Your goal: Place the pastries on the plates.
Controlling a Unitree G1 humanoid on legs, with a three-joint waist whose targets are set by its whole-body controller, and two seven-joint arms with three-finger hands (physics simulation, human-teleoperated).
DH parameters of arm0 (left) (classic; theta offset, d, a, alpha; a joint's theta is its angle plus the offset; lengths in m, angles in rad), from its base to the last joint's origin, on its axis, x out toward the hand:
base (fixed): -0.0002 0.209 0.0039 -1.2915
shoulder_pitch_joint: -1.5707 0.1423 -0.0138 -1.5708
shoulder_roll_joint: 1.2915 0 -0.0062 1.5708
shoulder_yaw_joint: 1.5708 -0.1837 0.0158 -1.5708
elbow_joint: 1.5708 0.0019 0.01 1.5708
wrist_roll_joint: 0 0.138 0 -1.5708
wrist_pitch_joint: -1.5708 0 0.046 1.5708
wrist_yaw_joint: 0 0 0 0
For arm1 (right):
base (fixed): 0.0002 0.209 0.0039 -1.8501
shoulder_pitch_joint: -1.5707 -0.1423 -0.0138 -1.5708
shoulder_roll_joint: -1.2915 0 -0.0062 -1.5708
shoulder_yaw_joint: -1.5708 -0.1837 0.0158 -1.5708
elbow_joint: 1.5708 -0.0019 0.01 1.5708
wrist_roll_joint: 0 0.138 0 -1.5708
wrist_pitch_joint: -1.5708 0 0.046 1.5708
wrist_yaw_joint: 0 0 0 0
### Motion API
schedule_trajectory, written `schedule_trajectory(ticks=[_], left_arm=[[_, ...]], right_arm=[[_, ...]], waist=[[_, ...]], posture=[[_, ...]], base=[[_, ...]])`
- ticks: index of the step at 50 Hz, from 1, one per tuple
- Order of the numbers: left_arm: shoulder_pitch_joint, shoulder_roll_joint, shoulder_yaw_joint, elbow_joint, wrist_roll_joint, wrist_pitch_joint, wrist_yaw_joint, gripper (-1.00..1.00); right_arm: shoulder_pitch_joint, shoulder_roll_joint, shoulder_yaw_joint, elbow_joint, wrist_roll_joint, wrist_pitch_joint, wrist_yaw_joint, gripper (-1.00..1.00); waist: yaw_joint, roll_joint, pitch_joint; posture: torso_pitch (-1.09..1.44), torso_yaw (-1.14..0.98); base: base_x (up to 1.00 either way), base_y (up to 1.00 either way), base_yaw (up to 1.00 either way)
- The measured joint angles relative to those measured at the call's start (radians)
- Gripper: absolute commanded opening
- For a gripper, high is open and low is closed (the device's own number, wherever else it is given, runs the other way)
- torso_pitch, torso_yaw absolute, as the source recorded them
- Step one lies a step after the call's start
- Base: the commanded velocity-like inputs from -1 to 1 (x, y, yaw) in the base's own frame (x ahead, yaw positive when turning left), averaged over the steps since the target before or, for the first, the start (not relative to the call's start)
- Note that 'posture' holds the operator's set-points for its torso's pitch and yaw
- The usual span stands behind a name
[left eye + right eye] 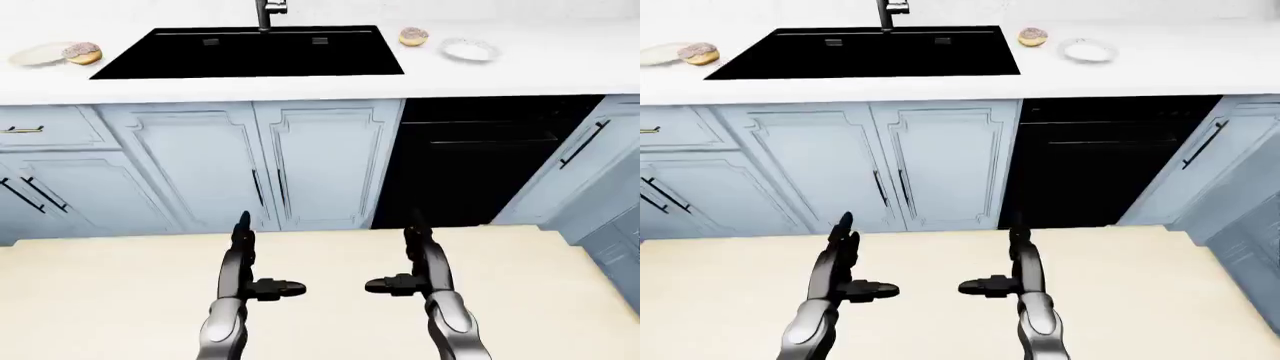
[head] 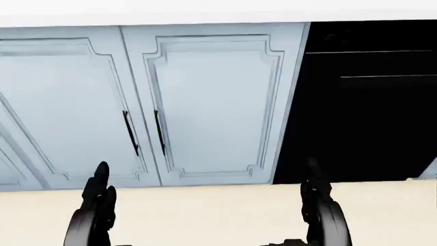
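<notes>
Left hand (image 1: 255, 262), right hand (image 1: 415, 259) open, empty | round pastries (image 1: 82, 53) (image 1: 413, 36) beside plates (image 1: 40, 54) (image 1: 469, 50)

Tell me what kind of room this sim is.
A kitchen, by the looks: a black sink with a faucet set in a white counter, pale blue cabinets below, and pastries by plates.

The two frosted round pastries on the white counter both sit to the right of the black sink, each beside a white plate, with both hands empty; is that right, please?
Not quite. Only one frosted round pastry lies right of the black sink, beside a white plate. The other pastry lies left of the sink, against the other plate, as the left-eye view shows. The left hand and right hand are indeed empty.
</notes>
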Motion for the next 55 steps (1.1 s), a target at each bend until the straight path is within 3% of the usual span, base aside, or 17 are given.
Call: schedule_trajectory(ticks=[1,3,5,9,18,24,29,33,36,38,39,41,43,47,51,54,55], left_arm=[[-0.006,0.002,-0.002,-0.039,0.000,0.028,0.000,1.00],[-0.056,0.006,-0.001,-0.148,0.000,0.087,0.005,1.00],[-0.094,0.008,0.001,-0.215,-0.003,0.132,0.007,1.00],[-0.163,0.021,0.001,-0.308,-0.002,0.257,0.006,1.00],[-0.471,0.101,0.048,-0.410,-0.002,0.558,-0.022,1.00],[-0.725,0.185,0.082,-0.263,-0.016,0.618,-0.048,1.00],[-0.810,0.231,0.113,-0.273,-0.031,0.660,-0.041,1.00],[-0.831,0.258,0.114,-0.353,-0.051,0.708,-0.043,1.00],[-0.842,0.270,0.121,-0.390,-0.054,0.741,-0.042,1.00],[-0.848,0.284,0.127,-0.405,-0.055,0.756,-0.040,1.00],[-0.840,0.281,0.127,-0.410,-0.055,0.758,-0.040,1.00],[-0.828,0.279,0.114,-0.398,-0.061,0.764,-0.043,1.00],[-0.821,0.279,0.108,-0.381,-0.062,0.764,-0.044,1.00],[-0.828,0.282,0.119,-0.387,-0.058,0.755,-0.037,1.00],[-0.824,0.271,0.107,-0.371,-0.045,0.705,-0.027,1.00],[-0.799,0.275,0.124,-0.375,-0.047,0.714,-0.027,1.00],[-0.791,0.278,0.130,-0.368,-0.046,0.723,-0.026,1.00]], right_arm=[[-0.001,-0.005,0.000,-0.041,-0.002,0.025,-0.003,1.00],[-0.042,-0.009,-0.018,-0.166,0.004,0.086,-0.012,1.00],[-0.086,-0.009,-0.025,-0.237,0.019,0.125,-0.020,1.00],[-0.172,-0.028,-0.043,-0.287,0.043,0.196,-0.035,1.00],[-0.476,-0.136,-0.104,-0.439,0.077,0.487,-0.060,1.00],[-0.742,-0.231,-0.131,-0.375,0.117,0.589,-0.059,1.00],[-0.804,-0.239,-0.114,-0.380,0.149,0.586,-0.080,1.00],[-0.796,-0.248,-0.128,-0.415,0.177,0.613,-0.106,1.00],[-0.796,-0.258,-0.138,-0.449,0.191,0.638,-0.124,1.00],[-0.811,-0.273,-0.142,-0.471,0.204,0.663,-0.132,1.00],[-0.812,-0.283,-0.148,-0.472,0.209,0.667,-0.135,1.00],[-0.812,-0.292,-0.162,-0.462,0.208,0.677,-0.146,1.00],[-0.827,-0.296,-0.162,-0.461,0.206,0.685,-0.153,1.00],[-0.837,-0.296,-0.148,-0.479,0.213,0.685,-0.155,1.00],[-0.852,-0.298,-0.146,-0.468,0.214,0.690,-0.154,1.00],[-0.837,-0.283,-0.130,-0.470,0.218,0.692,-0.152,1.00],[-0.834,-0.283,-0.122,-0.463,0.221,0.697,-0.149,1.00]], waist=[[0.000,-0.003,-0.005],[0.004,-0.003,-0.046],[0.005,-0.012,-0.032],[0.007,-0.009,-0.063],[0.009,-0.004,-0.064],[0.011,-0.004,-0.063],[0.019,-0.001,-0.052],[0.033,0.016,-0.042],[0.049,-0.018,-0.036],[0.045,-0.067,-0.039],[0.034,-0.060,-0.032],[0.023,-0.069,-0.023],[0.021,-0.058,-0.023],[0.014,-0.009,-0.014],[0.000,0.035,-0.020],[0.017,0.034,0.006],[0.019,0.040,0.000]], posture=[[0.00,0.00],[0.00,0.00],[0.00,0.00],[0.00,0.00],[0.00,0.00],[0.00,0.00],[0.00,0.00],[0.00,0.00],[0.00,0.00],[0.00,0.00],[0.00,0.00],[0.00,0.00],[0.00,0.00],[0.00,0.00],[0.00,0.00],[0.00,0.00],[0.00,0.00]], base=[[0.00,0.00,0.00],[0.00,0.00,0.00],[0.00,0.00,0.00],[0.00,0.00,0.00],[0.00,0.00,0.00],[0.08,-0.06,0.00],[0.25,-0.23,0.00],[0.36,-0.47,0.00],[0.35,-0.47,0.00],[0.36,-0.47,0.00],[0.35,-0.48,0.00],[0.36,-0.47,0.00],[0.35,-0.47,0.00],[0.36,-0.47,0.00],[0.36,-0.47,0.00],[0.39,-0.47,0.00],[0.44,-0.48,0.00]])
